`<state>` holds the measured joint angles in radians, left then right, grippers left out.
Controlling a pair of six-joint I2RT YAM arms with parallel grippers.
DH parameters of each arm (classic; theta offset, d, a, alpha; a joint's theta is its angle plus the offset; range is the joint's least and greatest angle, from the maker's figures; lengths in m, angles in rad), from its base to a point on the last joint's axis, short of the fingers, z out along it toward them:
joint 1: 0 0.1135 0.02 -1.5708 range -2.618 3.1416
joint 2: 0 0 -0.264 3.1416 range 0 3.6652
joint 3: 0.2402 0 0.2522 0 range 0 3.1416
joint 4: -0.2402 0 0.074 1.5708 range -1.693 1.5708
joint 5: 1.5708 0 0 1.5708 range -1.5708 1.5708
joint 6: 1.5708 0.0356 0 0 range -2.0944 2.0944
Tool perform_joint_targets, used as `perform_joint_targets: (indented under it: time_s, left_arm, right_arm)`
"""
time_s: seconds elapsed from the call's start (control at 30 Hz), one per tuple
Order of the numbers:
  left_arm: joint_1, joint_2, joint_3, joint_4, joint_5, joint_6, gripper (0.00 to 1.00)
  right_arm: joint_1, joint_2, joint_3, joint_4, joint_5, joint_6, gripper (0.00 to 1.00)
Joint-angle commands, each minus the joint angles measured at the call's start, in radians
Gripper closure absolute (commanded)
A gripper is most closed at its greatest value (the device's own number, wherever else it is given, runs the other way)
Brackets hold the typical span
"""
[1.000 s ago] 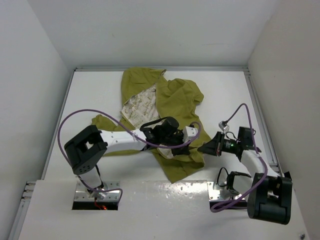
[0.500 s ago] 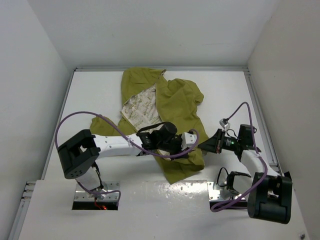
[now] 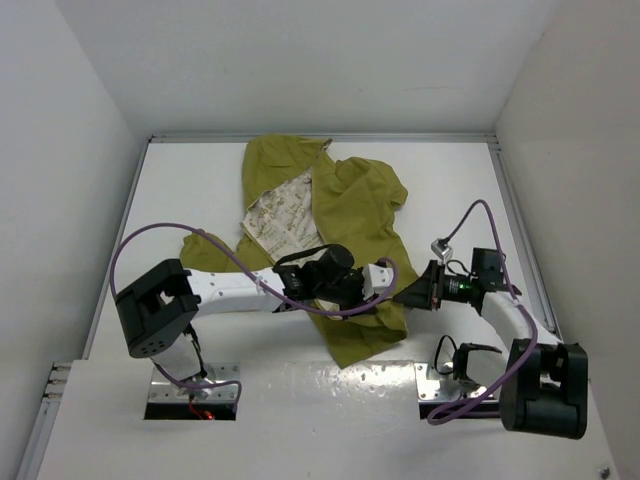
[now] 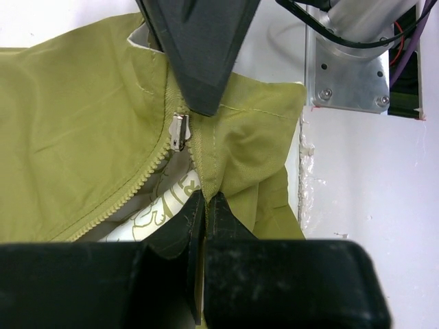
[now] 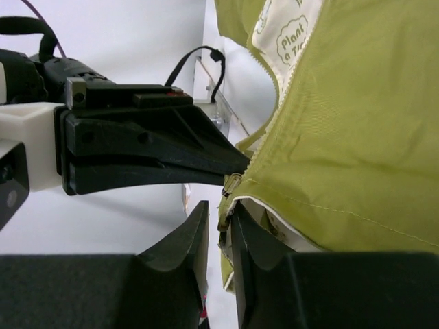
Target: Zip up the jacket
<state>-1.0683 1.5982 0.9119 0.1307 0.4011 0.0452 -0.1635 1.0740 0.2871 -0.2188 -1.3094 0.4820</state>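
The olive-green jacket lies unzipped mid-table with its cream printed lining showing. My left gripper is shut on a fold of its lower front edge, just right of the metal zipper slider. My right gripper meets it from the right. Its jaws are closed to a narrow gap around the zipper's bottom end, with the slider's pull just above the tips. Its finger points at the slider. The left fingers show in the right wrist view.
White walls enclose the table on three sides, with a raised rim at the back. Purple cables loop over both arms. The right arm's metal base plate lies close beyond the jacket's hem.
My left gripper has stayed shut on the jacket's lower edge. My right gripper has stayed at the hem beside it.
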Motion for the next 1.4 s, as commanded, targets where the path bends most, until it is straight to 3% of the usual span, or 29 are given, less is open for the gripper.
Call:
perform_joint_targets:
  time_s: [0.0, 0.1, 0.33, 0.37, 0.47, 0.57, 0.63, 0.77, 0.83, 1.07, 1.17, 1.23, 1.37]
  left_arm:
    - [-0.016, -0.041, 0.012, 0.035, -0.001, 0.019, 0.99]
    - [-0.016, -0.041, 0.021, 0.035, -0.001, 0.028, 0.99]
    - [-0.016, -0.050, 0.001, 0.044, -0.011, 0.018, 0.97]
    - [-0.016, -0.060, 0.001, 0.044, -0.021, 0.007, 0.79]
    - [0.043, -0.083, -0.036, 0.070, -0.001, -0.114, 0.46]
    - [0.227, -0.135, -0.079, 0.148, 0.125, -0.335, 0.39]
    - [0.287, -0.161, -0.090, 0.240, 0.264, -0.493, 0.39]
    - [0.356, -0.185, -0.128, 0.409, 0.399, -0.695, 0.39]
    - [0.357, -0.185, -0.148, 0.546, 0.429, -0.805, 0.41]
    - [0.346, -0.124, -0.148, 0.727, 0.559, -1.014, 0.42]
    - [0.346, -0.100, -0.197, 0.806, 0.559, -1.096, 0.36]
    - [0.337, -0.084, -0.206, 0.837, 0.568, -1.131, 0.29]
    - [0.327, -0.044, -0.197, 0.846, 0.568, -1.150, 0.27]
  right_arm:
    - [0.012, 0.017, 0.049, -0.133, -0.024, -0.148, 0.81]
    - [0.013, 0.023, 0.049, -0.111, -0.019, -0.140, 0.91]
    - [0.009, -0.003, 0.012, -0.013, -0.036, -0.097, 1.00]
    - [0.002, -0.032, 0.001, 0.033, -0.040, -0.095, 1.00]
    - [-0.014, -0.112, -0.032, 0.131, -0.089, -0.103, 1.00]
    - [-0.016, -0.183, -0.048, 0.214, -0.132, -0.109, 1.00]
    - [-0.013, -0.210, -0.071, 0.336, -0.152, -0.065, 1.00]
    - [0.015, -0.204, -0.098, 0.652, -0.160, 0.162, 1.00]
    - [0.047, -0.191, -0.083, 0.682, -0.148, 0.213, 1.00]
    - [0.116, -0.140, -0.062, 0.788, -0.082, 0.355, 1.00]
    - [0.140, -0.109, -0.063, 0.915, -0.065, 0.438, 1.00]
    - [0.151, -0.102, -0.063, 0.924, -0.054, 0.454, 1.00]
    - [0.156, -0.123, -0.051, 0.874, -0.016, 0.458, 1.00]
